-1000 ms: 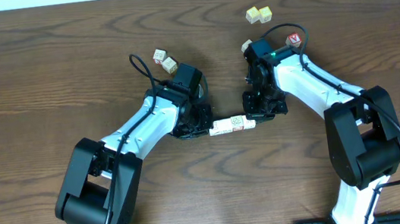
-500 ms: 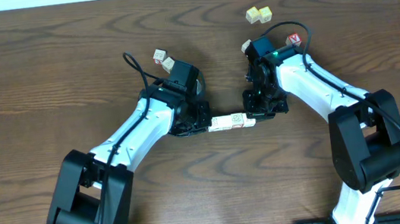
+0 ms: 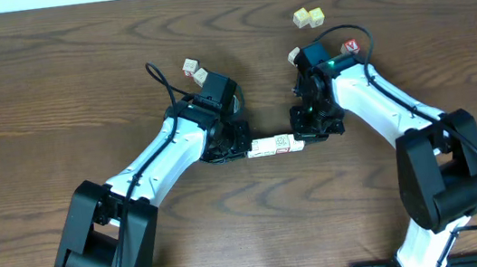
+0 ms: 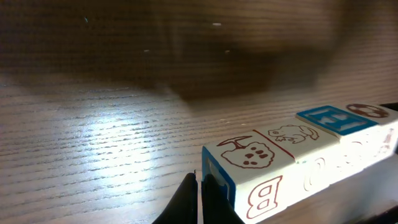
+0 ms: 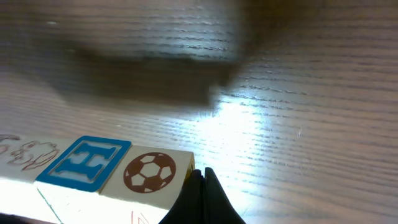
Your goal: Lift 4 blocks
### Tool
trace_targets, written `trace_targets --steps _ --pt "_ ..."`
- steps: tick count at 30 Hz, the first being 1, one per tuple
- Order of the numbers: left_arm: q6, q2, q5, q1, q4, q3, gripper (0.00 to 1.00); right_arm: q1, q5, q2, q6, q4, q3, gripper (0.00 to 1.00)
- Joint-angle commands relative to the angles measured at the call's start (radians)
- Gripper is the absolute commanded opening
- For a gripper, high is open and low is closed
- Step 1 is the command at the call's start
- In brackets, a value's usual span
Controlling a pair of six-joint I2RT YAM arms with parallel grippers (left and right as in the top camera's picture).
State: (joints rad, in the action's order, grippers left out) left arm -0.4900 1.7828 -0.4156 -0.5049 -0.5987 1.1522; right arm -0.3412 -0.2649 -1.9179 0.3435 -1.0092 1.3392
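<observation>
Dark wood worktop (image 3: 52, 102), with the row about mid-worktop, slightly toward the near edge.

Left arm (image 3: 164, 156) comes in from the near-left side, elbow bent, wrist turned in toward the middle. Right arm (image 3: 381, 102) mirrors it from the near-right, forearm angled inward. Both wrists are low over the wood and face each other along one line.

The blocks (image 3: 277, 147): four in one straight line, end to end with faces touching, between the two grippers. Tops in the wrist views show a spotted red print, a frog, a blue H and a football.
- **Handling (judged):** small wooden cubes, so light, stiff and not fragile. The smooth printed faces are probably a bit slippery.
- **Where to hold (judged):** nothing joins the row, so the only hold is end pressure. Squeeze on the two outer end faces, centred and in line.
- **Risk (judged):** an off-centre push or slack squeeze and the row likely buckles mid-way or drops. Both sides need to rise together and level.

Left gripper (image 4: 198, 196): fingers pressed together, tip set against the end face of the spotted-print block. Right gripper (image 5: 199, 186): fingers pressed together, tip against the football block's end. Neither pinches a block; the row is clamped between them. Can't tell if the row is off the wood.

Loose items, all well apart from the row:
- yellowish cubes (image 3: 308, 17) near the far edge
- red-letter cube (image 3: 351, 47) by the right arm
- two pale cubes (image 3: 196, 70) by the left arm
</observation>
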Motion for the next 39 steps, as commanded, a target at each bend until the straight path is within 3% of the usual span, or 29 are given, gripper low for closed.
trace_targets --steps 1,39 --pt "0.002 -0.040 -0.154 -0.031 0.028 0.011 0.07 -0.032 -0.218 0.065 -0.005 0.019 0.017 0.01" --pt "-0.027 -0.168 -0.183 -0.031 0.017 0.011 0.07 -0.033 -0.268 0.186 0.000 -0.001 0.017 0.01"
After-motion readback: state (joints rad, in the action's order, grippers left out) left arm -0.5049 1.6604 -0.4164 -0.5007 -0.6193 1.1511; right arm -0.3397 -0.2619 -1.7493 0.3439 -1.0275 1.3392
